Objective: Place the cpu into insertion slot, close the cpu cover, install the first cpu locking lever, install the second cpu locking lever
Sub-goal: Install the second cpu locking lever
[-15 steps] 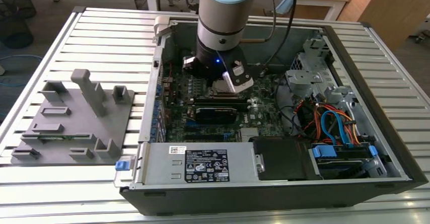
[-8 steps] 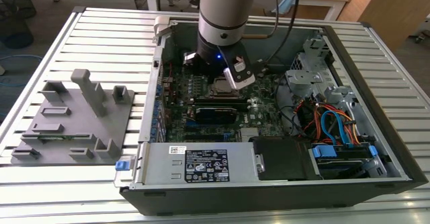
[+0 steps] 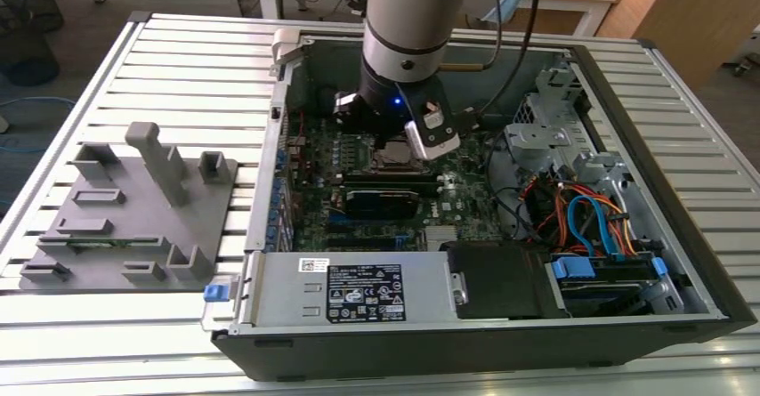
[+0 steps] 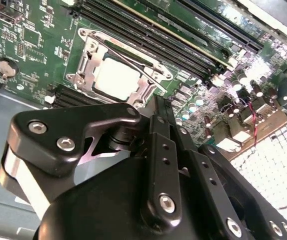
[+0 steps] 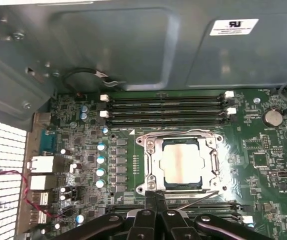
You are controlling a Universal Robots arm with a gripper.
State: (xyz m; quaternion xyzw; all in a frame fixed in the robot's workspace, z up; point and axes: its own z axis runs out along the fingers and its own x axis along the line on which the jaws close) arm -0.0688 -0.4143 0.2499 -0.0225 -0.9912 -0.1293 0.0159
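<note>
The gripper (image 5: pixel 155 198), fingers pressed together with nothing between them, has its tips at the edge of the cpu cover (image 5: pixel 153 165). The cover lies flat over the cpu (image 5: pixel 182 164), seated in the insertion slot (image 5: pixel 211 184) at the first wrist view's lower centre.

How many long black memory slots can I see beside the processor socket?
More than 4: a bank of about four memory slots on the far side of the socket, another bank next to the claw. The claw hides part of this bank.
</note>
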